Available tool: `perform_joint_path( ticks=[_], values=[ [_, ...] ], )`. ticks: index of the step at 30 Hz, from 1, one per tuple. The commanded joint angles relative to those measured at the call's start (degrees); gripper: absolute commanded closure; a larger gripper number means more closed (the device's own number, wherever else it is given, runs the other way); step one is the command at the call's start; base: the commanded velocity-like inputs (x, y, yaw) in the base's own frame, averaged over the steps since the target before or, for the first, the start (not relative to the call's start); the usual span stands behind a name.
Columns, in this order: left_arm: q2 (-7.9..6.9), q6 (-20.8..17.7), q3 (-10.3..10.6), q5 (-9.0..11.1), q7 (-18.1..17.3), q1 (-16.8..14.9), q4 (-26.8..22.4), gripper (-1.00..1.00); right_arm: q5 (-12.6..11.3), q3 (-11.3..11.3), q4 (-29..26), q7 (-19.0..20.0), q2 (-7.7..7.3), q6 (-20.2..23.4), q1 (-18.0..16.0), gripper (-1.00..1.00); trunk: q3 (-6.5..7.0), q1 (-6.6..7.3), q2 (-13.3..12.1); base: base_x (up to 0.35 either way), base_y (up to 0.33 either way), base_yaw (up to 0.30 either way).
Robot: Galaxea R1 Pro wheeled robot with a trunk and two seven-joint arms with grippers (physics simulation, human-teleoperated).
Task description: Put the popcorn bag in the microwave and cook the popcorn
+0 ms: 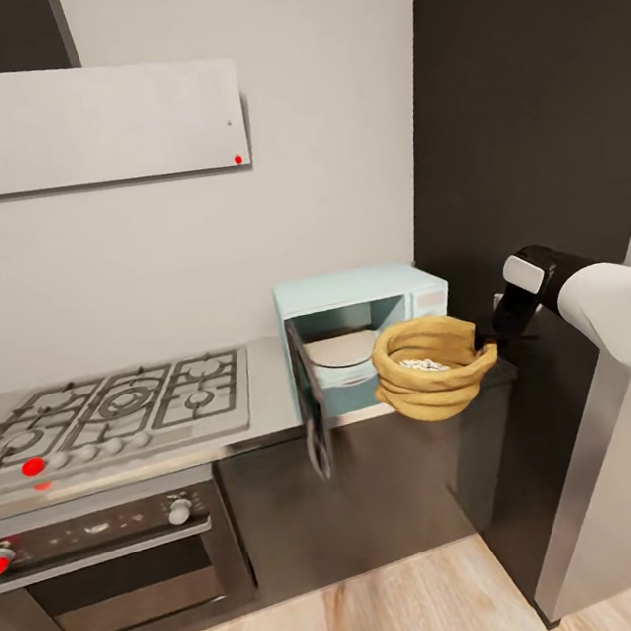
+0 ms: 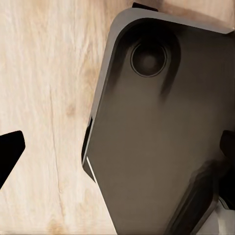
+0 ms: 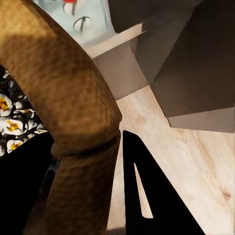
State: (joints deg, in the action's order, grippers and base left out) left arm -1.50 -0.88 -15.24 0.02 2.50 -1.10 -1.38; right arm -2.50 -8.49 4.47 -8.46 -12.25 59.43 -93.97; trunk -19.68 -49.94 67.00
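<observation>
Tan-brown and crumpled, the popcorn bag point(image 1: 433, 367) hangs in the air in front of the microwave point(image 1: 368, 333), level with its open cavity and off the countertop point(image 1: 268, 402). Its wide round mouth faces up, and a heap of white popped kernels point(image 1: 425, 364) with yellow centres lies inside it. The right gripper point(image 1: 488, 339) holds the bag by the rolled rim on the side away from the hob; in the right wrist view one black finger point(image 3: 147, 196) lies outside the thick ringed fold and the other dark finger point(image 3: 24, 186) sits inside the mouth beside the popcorn, so the fingers are clamped on the rim.

The pale mint-blue microwave stands on the grey countertop against the wall, next to a tall dark cabinet point(image 1: 537, 174). Its steel-framed door point(image 1: 311, 406) is swung wide open toward the steel gas hob point(image 1: 108, 410), and the cavity holds a pale round turntable plate point(image 1: 345, 348). A built-in oven point(image 1: 109, 560) sits below the hob.

The left wrist view looks down on light wooden floor point(image 2: 44, 98) and the robot's dark grey base point(image 2: 161, 137). Of the left gripper, black finger tips point(image 2: 9, 152) show at opposite edges, well apart, with nothing between them.
</observation>
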Motion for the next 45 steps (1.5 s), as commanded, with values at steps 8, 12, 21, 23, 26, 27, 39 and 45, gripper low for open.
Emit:
perform_joint_path(
  ticks=[8,12,21,23,26,27,39,45],
  values=[
    [0.01,-0.1,-0.2,0.0,0.1,0.0,0.0,-1.0,-0.3,-0.5,0.1,-0.6,-0.05,0.0,-0.1,1.0,-0.07,0.0,0.0,0.0,-0.295,0.267],
    [-0.04,0.0,-0.2,0.0,0.1,0.0,0.0,-1.0,-0.3,-0.5,0.1,-0.6,-0.05,0.0,-0.1,1.0,-0.07,0.0,0.0,0.0,-0.153,0.267],
    [-0.08,0.0,-0.2,0.0,0.1,0.0,0.0,-1.0,-0.3,-0.5,0.1,-0.6,0.01,0.1,-0.1,1.0,-0.07,0.0,0.0,0.0,-0.01,0.267],
    [-0.08,0.0,-0.2,0.0,0.1,0.0,0.0,-1.0,-0.3,-0.5,0.1,-0.6,0.0,0.1,-0.1,1.0,-0.07,0.0,0.0,0.0,0.0,0.267],
    [-0.08,0.0,-0.2,0.0,0.1,0.0,0.0,-1.0,-0.3,-0.5,0.1,-0.6,0.02,0.1,-0.1,1.0,-0.07,0.0,0.0,0.004,-0.049,0.267],
    [-0.08,0.0,-0.2,0.0,0.1,0.0,0.0,-1.0,-0.3,-0.5,0.1,-0.6,0.03,0.1,-0.1,1.0,-0.07,0.0,0.0,0.023,-0.225,0.238],
    [-0.08,0.0,-0.2,0.0,0.1,0.0,0.0,-1.0,-0.3,-0.5,0.1,-0.7,0.01,0.1,-0.1,1.0,-0.07,0.0,0.0,0.002,-0.195,0.024],
    [-0.08,0.0,-0.2,0.0,0.1,0.0,0.0,-1.0,-0.3,-0.5,0.1,-0.7,-0.01,0.1,-0.1,1.0,-0.07,0.0,0.0,0.001,-0.003,0.0]
  ],
)
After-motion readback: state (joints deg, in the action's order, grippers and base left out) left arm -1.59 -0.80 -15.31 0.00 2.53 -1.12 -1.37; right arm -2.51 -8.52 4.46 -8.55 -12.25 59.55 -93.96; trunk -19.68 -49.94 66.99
